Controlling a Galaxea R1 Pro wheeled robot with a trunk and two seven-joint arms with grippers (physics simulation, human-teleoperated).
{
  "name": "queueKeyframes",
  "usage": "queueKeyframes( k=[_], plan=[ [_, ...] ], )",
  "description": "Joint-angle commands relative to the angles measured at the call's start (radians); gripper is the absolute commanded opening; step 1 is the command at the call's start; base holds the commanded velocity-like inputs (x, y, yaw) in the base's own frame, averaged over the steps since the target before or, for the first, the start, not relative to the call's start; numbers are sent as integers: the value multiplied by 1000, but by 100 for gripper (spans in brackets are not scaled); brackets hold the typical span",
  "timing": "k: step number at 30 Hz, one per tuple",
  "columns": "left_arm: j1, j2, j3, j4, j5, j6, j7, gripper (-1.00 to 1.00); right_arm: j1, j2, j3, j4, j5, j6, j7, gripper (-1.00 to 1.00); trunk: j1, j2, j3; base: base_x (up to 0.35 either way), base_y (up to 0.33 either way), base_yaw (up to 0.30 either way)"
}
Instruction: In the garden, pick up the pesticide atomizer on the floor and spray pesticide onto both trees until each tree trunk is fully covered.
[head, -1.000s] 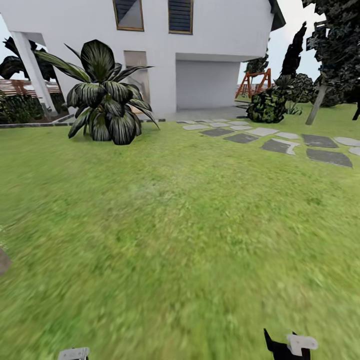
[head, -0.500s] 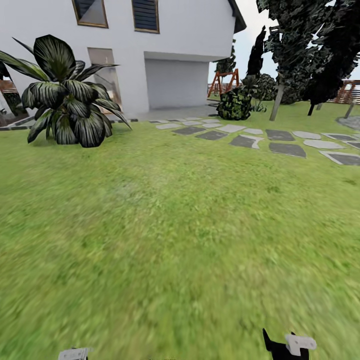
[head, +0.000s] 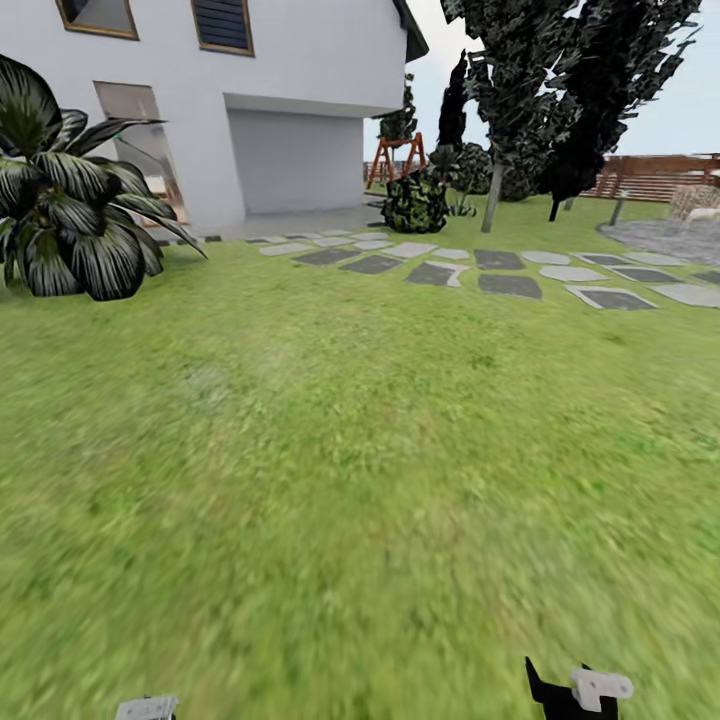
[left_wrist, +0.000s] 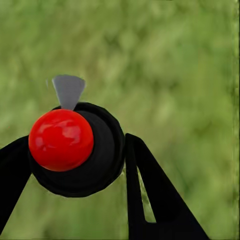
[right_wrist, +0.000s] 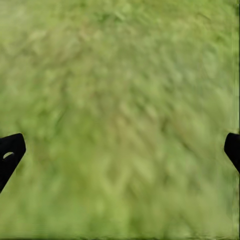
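Note:
In the left wrist view the pesticide atomizer, a round black body with a red ball and a grey nozzle tip, sits between two black fingers. My left gripper is shut on it, over blurred grass. My right gripper is open above bare grass, its fingertips far apart. Low in the head view, parts of the left gripper and right gripper peek in. Two tall dark trees stand far off at the back right, with a grey trunk showing. The lawn spreads ahead.
A white house stands at the back. A big striped leafy plant grows at the left. Grey stepping stones cross the grass toward a round shrub. A brown slat fence and an orange swing frame lie beyond.
The whole head view has swung to the right, so the camera has moved: house and leafy plant slid left, and the trees and fence came in. Both grippers hold the same pose.

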Motion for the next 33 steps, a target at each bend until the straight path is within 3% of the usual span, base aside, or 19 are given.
queueKeyframes(
  k=[1, 33],
  plan=[
    [0, 0, 9, 0, -5, -3, -5, -100, -1, 0, -9, 1, 3, -3, 8, 100, 0, 0, -2, -3, -273, -265],
    [0, 0, 9, 0, -5, -3, -1, -100, -1, 0, -9, 1, 4, -3, 8, 100, 0, 0, -22, 0, -273, -273]
  ],
)
